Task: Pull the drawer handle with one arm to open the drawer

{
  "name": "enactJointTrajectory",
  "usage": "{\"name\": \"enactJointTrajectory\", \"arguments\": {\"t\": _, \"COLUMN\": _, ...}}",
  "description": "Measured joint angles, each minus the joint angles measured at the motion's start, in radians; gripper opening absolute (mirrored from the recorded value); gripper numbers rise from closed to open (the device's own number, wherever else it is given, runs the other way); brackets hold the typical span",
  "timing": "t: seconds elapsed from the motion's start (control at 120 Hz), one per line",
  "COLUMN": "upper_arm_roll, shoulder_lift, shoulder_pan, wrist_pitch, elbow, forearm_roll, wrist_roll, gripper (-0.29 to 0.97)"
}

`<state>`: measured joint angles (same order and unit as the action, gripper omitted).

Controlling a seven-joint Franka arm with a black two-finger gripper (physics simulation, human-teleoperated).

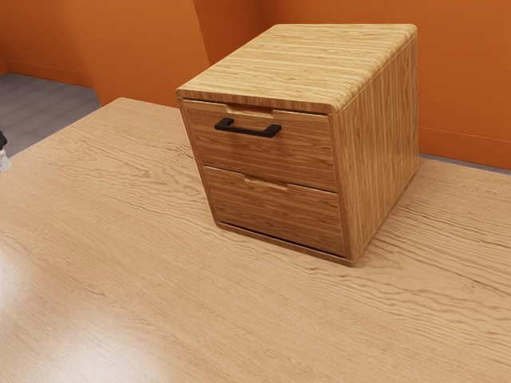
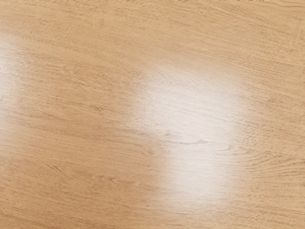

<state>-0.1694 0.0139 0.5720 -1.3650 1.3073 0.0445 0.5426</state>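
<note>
Beneath the hand, bare table [image 2: 71, 157] is seen; how far the hand is opened cannot be told. Well apart, the black handle [image 1: 247, 128] sits on the shut top drawer [image 1: 267, 152]. If the handle is gripped off-centre, the cabinet [image 1: 375, 144] could be dragged instead.

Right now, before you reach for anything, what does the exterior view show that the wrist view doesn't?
The exterior view gives the wooden cabinet, its top drawer with the black handle, the lower drawer beneath it, and the orange walls behind. Both drawer fronts look flush with the cabinet. The wrist view adds a close look at the grain under my hand, with a bright patch of reflected light on it. Both share the wooden tabletop.
</note>
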Motion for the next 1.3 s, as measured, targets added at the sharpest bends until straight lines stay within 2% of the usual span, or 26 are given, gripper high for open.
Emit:
{"name": "enactJointTrajectory", "arguments": {"t": 0.15, "upper_arm_roll": 0.000, "shoulder_lift": -0.001, "shoulder_pan": -0.091, "wrist_pitch": -0.001, "elbow": -0.001, "forearm_roll": 0.000, "wrist_roll": 0.014, "gripper": 0.66}}
{"name": "enactJointTrajectory", "arguments": {"t": 0.2, "upper_arm_roll": 0.010, "shoulder_lift": -0.026, "shoulder_pan": -0.123, "wrist_pitch": 0.017, "elbow": -0.128, "forearm_roll": 0.010, "wrist_roll": 0.018, "gripper": 0.66}}
{"name": "enactJointTrajectory", "arguments": {"t": 0.283, "upper_arm_roll": 0.032, "shoulder_lift": -0.050, "shoulder_pan": -0.185, "wrist_pitch": 0.040, "elbow": -0.225, "forearm_roll": 0.101, "wrist_roll": 0.021, "gripper": 0.66}}
{"name": "enactJointTrajectory", "arguments": {"t": 0.317, "upper_arm_roll": 0.056, "shoulder_lift": -0.055, "shoulder_pan": -0.204, "wrist_pitch": 0.031, "elbow": -0.239, "forearm_roll": 0.120, "wrist_roll": 0.039, "gripper": 0.66}}
{"name": "enactJointTrajectory", "arguments": {"t": 0.383, "upper_arm_roll": 0.166, "shoulder_lift": -0.053, "shoulder_pan": -0.207, "wrist_pitch": -0.028, "elbow": -0.248, "forearm_roll": 0.122, "wrist_roll": 0.112, "gripper": 0.66}}
{"name": "enactJointTrajectory", "arguments": {"t": 0.467, "upper_arm_roll": 0.228, "shoulder_lift": -0.027, "shoulder_pan": -0.306, "wrist_pitch": -0.073, "elbow": -0.216, "forearm_roll": 0.123, "wrist_roll": 0.195, "gripper": 0.66}}
{"name": "enactJointTrajectory", "arguments": {"t": 0.533, "upper_arm_roll": 0.274, "shoulder_lift": -0.033, "shoulder_pan": -0.375, "wrist_pitch": -0.121, "elbow": -0.108, "forearm_roll": 0.094, "wrist_roll": 0.252, "gripper": 0.66}}
{"name": "enactJointTrajectory", "arguments": {"t": 0.592, "upper_arm_roll": 0.288, "shoulder_lift": -0.109, "shoulder_pan": -0.428, "wrist_pitch": -0.220, "elbow": 0.102, "forearm_roll": 0.068, "wrist_roll": 0.299, "gripper": 0.66}}
{"name": "enactJointTrajectory", "arguments": {"t": 0.642, "upper_arm_roll": 0.293, "shoulder_lift": -0.159, "shoulder_pan": -0.384, "wrist_pitch": -0.320, "elbow": 0.243, "forearm_roll": 0.052, "wrist_roll": 0.340, "gripper": 0.65}}
{"name": "enactJointTrajectory", "arguments": {"t": 0.692, "upper_arm_roll": 0.295, "shoulder_lift": -0.164, "shoulder_pan": -0.324, "wrist_pitch": -0.409, "elbow": 0.301, "forearm_roll": 0.036, "wrist_roll": 0.380, "gripper": 0.66}}
{"name": "enactJointTrajectory", "arguments": {"t": 0.808, "upper_arm_roll": 0.298, "shoulder_lift": -0.153, "shoulder_pan": -0.299, "wrist_pitch": -0.586, "elbow": 0.341, "forearm_roll": -0.013, "wrist_roll": 0.463, "gripper": 0.66}}
{"name": "enactJointTrajectory", "arguments": {"t": 0.942, "upper_arm_roll": 0.301, "shoulder_lift": -0.182, "shoulder_pan": -0.393, "wrist_pitch": -0.703, "elbow": 0.404, "forearm_roll": -0.095, "wrist_roll": 0.544, "gripper": 0.66}}
{"name": "enactJointTrajectory", "arguments": {"t": 1.008, "upper_arm_roll": 0.308, "shoulder_lift": -0.176, "shoulder_pan": -0.412, "wrist_pitch": -0.740, "elbow": 0.413, "forearm_roll": -0.118, "wrist_roll": 0.581, "gripper": 0.66}}
{"name": "enactJointTrajectory", "arguments": {"t": 1.15, "upper_arm_roll": 0.324, "shoulder_lift": -0.164, "shoulder_pan": -0.413, "wrist_pitch": -0.778, "elbow": 0.413, "forearm_roll": -0.143, "wrist_roll": 0.648, "gripper": 0.66}}
{"name": "enactJointTrajectory", "arguments": {"t": 1.3, "upper_arm_roll": 0.376, "shoulder_lift": -0.106, "shoulder_pan": -0.430, "wrist_pitch": -0.704, "elbow": 0.334, "forearm_roll": -0.191, "wrist_roll": 0.719, "gripper": 0.66}}
